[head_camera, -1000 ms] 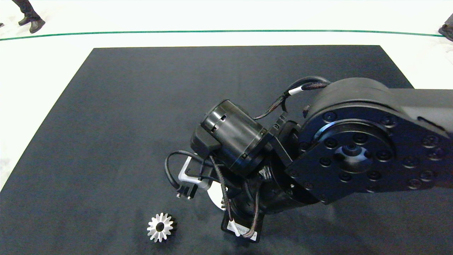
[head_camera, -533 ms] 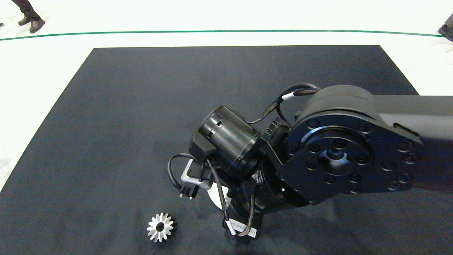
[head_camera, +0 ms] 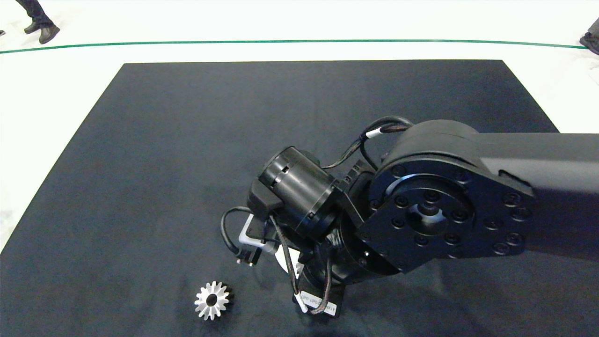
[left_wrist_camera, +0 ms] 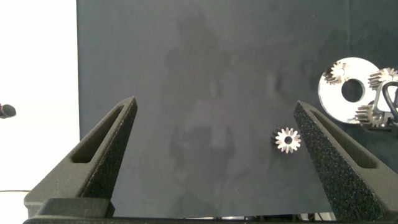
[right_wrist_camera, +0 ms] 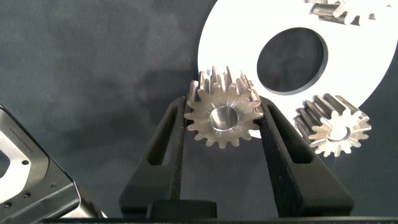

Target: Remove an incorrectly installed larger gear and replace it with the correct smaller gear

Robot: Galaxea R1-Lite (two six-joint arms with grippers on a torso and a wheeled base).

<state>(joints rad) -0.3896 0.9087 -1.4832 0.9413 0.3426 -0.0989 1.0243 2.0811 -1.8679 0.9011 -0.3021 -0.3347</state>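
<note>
In the right wrist view my right gripper is shut on the smaller gear, a dull grey one with stubby teeth. It is held at the rim of the white disc, partly over the black mat. I cannot tell whether it touches the disc. The larger gear, bright silver with long teeth, lies flat on the mat to the left of the right arm; the left wrist view shows the larger gear too. My left gripper hangs open high above the mat, holding nothing.
Two shinier small gears sit on the disc around its round centre hole. In the head view the right arm covers most of the disc. A person's shoes stand beyond the black mat.
The right arm's elbow has swung left and toward the near edge. Its wrist shifted only slightly. The larger gear has not moved.
</note>
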